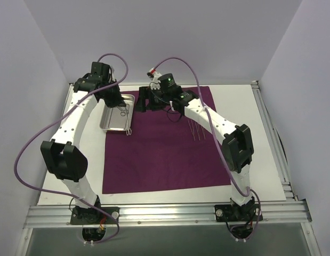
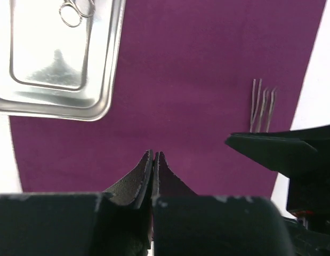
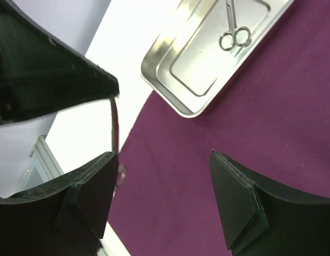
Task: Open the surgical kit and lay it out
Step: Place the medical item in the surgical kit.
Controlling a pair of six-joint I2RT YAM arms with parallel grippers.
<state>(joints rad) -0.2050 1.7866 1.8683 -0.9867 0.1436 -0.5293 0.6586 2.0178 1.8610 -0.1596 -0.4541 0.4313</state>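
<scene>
The white counter [image 1: 260, 138] is covered largely by the dark purple cloth wrap [image 1: 165, 154], which is spread open and flat. The cloth is judged light, soft and limp. It is best pinched at a corner or an edge, and it would drag anything lying on it if pulled.

At ten o'clock from the cloth's middle, the small steel tray [image 1: 108, 127] is seen straddling the cloth's edge, partly on the purple and partly on the bare counter. It is judged stiff, fairly light and slippery. Its raised rim [image 2: 109, 80] is the only part a hand can clamp, and it is likely to slide rather than lift if merely pushed.

Ring-handled scissors [image 3: 234, 32] are held in the tray at its far end. They are judged thin, hard and smooth, best taken across the shanks just below the rings, since they lie flat on polished metal.

Slim tweezers [image 1: 198, 130] are laid side by side on the cloth at about two o'clock from its middle. They are judged very light and springy, and best nipped across their width at mid-length.

The left hand [image 2: 154, 154] is closed on another pair of ring-handled scissors, above the cloth beside the tray. The right hand [image 3: 163, 160] is spread wide and empty over the cloth near the tray.
</scene>
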